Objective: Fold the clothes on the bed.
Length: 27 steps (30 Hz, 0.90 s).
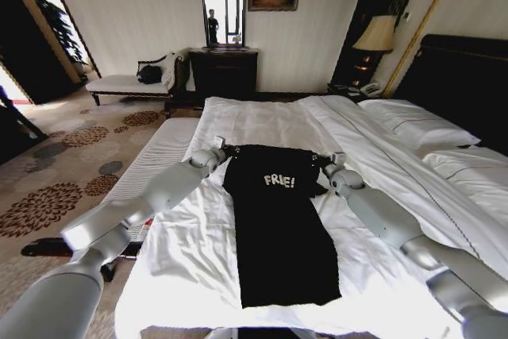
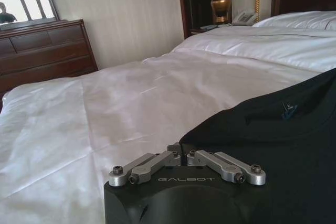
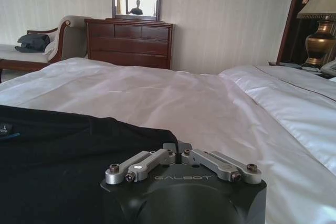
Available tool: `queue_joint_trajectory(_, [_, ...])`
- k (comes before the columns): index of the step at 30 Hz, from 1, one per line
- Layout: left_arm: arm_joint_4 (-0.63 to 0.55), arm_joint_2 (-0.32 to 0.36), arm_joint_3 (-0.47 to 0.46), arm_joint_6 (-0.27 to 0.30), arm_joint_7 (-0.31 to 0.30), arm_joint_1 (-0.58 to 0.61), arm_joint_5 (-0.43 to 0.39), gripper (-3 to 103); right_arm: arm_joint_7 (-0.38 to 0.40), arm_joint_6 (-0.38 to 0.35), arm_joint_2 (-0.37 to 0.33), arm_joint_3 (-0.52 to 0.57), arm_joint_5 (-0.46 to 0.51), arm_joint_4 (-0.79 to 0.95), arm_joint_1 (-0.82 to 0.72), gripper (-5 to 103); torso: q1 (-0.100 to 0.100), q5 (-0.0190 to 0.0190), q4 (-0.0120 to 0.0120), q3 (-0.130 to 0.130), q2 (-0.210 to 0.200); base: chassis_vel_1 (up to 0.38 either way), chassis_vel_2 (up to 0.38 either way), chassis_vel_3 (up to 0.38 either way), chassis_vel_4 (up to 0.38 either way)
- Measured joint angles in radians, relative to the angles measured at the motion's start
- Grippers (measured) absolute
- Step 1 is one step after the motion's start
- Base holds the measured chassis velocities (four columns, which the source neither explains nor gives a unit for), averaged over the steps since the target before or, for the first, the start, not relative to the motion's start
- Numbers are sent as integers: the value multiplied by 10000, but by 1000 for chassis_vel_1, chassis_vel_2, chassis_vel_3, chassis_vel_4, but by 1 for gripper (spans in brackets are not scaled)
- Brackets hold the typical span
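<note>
Black T-shirt (image 1: 279,220), still unfolded, its top held up and its lower part on the bed (image 1: 262,121), with left claw (image 1: 220,145) and right claw (image 1: 336,159) pinched shut on its shoulder corners, apparently ready for the lengthwise fold, which calls for an even lift.

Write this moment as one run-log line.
shirt: top held up off bed, sleeves not folded in | left gripper: shut at left shoulder | right gripper: shut at right shoulder

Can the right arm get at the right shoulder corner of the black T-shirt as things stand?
Probably yes. The right gripper sits right at that top corner of the T-shirt, its fingers drawn together at the fabric's edge, and the corner is pinched between them.
</note>
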Motion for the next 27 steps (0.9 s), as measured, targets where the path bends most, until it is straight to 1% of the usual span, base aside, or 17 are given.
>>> queue_joint_trajectory(1, [552, -415, -72, -91, 0, -64, 158, 0, -82, 72, 182, 1, -117, -399, 155, 0, 0, -1, -10, -1, 0, 0, 0, 0, 0])
queue_joint_trajectory(3, [1505, -1104, -285, -261, -2, -145, 551, 0, -195, 201, 577, 6, -368, -1168, 400, 0, -1, 3, -15, -1, 0, 0, 0, 0, 0])
queue_joint_trajectory(4, [1901, -1343, -390, -316, -2, -171, 730, 0, -217, 251, 790, 18, -520, -1488, 494, 0, -2, 3, -17, -1, 0, 0, 0, 0, 0])
queue_joint_trajectory(5, [1901, -1343, -390, -316, -2, -171, 730, 0, -217, 251, 790, 18, -520, -1488, 494, 0, -2, 3, -17, -1, 0, 0, 0, 0, 0])
queue_joint_trajectory(9, [3180, -1932, -932, -428, -1, -249, 1433, 0, -229, 413, 1543, 160, -1068, -2360, 655, 0, -4, 1, 1, -2, 1, 0, 0, 0, 0])
queue_joint_trajectory(10, [3180, -1932, -932, -428, -1, -249, 1433, 0, -229, 413, 1543, 160, -1068, -2360, 655, 0, -4, 1, 1, -2, 1, 0, 0, 0, 0])
queue_joint_trajectory(12, [3584, -2065, -1219, -475, -1, -250, 1797, 0, -238, 520, 1825, 288, -1342, -2682, 663, 0, -4, -1, 6, -2, 0, 0, 0, 0, 0])
queue_joint_trajectory(14, [3806, -2099, -1425, -491, 0, -229, 1992, 0, -263, 619, 2073, 420, -1565, -2985, 666, 0, -4, -1, 5, -2, 1, 0, 0, 0, 0])
queue_joint_trajectory(19, [3995, -2160, -1707, -495, 0, -171, 2197, 0, -277, 767, 2435, 601, -1873, -3367, 712, 0, -4, 0, -4, -3, 1, 0, 0, 0, 0])
queue_joint_trajectory(25, [4043, -2382, -1822, -503, -2, -80, 2493, 0, -264, 882, 2601, 690, -2073, -3578, 772, 0, -4, -1, -1, -3, 2, 0, 0, 0, 0])
queue_joint_trajectory(27, [4268, -2573, -1976, -522, -2, -54, 2837, 0, -250, 917, 2598, 727, -2159, -3628, 775, 0, -4, -1, -6, -3, 2, 0, 0, 0, 0])
